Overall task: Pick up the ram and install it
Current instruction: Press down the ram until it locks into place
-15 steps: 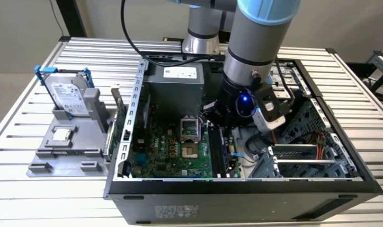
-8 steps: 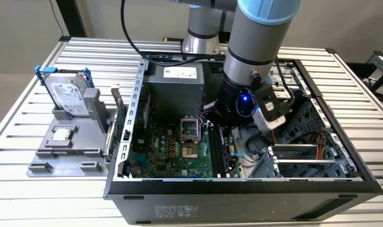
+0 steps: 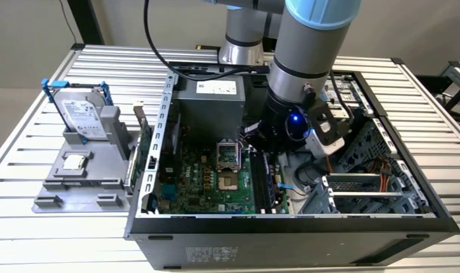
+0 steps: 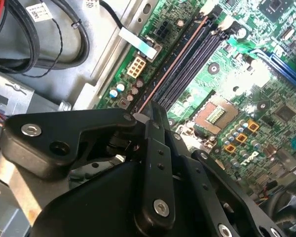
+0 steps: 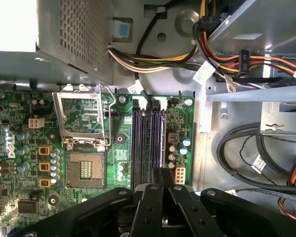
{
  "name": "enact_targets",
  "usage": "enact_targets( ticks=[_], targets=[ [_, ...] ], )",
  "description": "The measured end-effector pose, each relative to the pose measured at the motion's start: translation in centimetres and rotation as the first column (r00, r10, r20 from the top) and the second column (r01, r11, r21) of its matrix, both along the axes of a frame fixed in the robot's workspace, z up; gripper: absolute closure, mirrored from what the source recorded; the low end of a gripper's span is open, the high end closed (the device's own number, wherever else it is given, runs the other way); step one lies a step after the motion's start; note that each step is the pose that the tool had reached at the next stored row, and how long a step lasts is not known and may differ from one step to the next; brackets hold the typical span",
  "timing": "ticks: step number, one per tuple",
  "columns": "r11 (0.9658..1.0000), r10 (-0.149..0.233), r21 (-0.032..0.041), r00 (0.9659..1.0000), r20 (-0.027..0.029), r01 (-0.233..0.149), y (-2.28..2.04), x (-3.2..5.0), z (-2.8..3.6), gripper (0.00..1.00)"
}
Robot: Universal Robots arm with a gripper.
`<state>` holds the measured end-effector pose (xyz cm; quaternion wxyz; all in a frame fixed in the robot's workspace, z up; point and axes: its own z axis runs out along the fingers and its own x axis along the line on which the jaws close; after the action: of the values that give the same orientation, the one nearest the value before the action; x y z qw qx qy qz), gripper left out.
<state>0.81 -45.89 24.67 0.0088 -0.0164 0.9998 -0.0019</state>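
Observation:
The ram is a thin dark stick seen edge-on, lying along the outermost of the motherboard's black memory slots. In the first wrist view the ram stands in line with the slot nearest the board's edge, beside the empty slots. My gripper has its black fingers closed together on the near end of the stick, and the same grip shows at the gripper in the first wrist view. In the exterior view the arm's wrist reaches down into the open computer case, over the slots.
An open CPU socket lies beside the slots. The grey power supply and bundles of cables crowd the case around the arm. On the exterior view's left, a silver hard drive in a blue-handled frame stands on a grey fixture.

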Motion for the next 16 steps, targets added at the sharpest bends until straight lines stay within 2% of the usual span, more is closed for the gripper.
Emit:
enact_targets(
  ticks=[1, 4, 5, 8, 10, 12, 16],
  targets=[
    [1.0, 0.008, 0.0027, 1.0, -0.0001, -0.008, -0.01, 0.0, 0.01, 1.0],
    [0.9992, 0.024, 0.0302, 0.9997, 0.0002, -0.024, 0.0, 0.0, 0.0, 1.0],
    [0.9989, 0.029, 0.0353, 0.9996, 0.0003, -0.029, 0.0, 0.0, 0.01, 1.0],
    [0.9975, 0.06, 0.0368, 0.9982, 0.0005, -0.06, 0.01, 0.0, -0.01, 1.0],
    [0.9954, 0.088, 0.0367, 0.9961, 0.0005, -0.088, 0.0, 0.0, 0.0, 1.0],
    [0.992, 0.121, 0.0367, 0.9927, 0.0004, -0.121, 0.0, 0.0, 0.0, 1.0],
    [0.9826, 0.182, 0.0367, 0.9833, 0.0005, -0.182, 0.0, 0.0, 0.0, 1.0]
  ],
)
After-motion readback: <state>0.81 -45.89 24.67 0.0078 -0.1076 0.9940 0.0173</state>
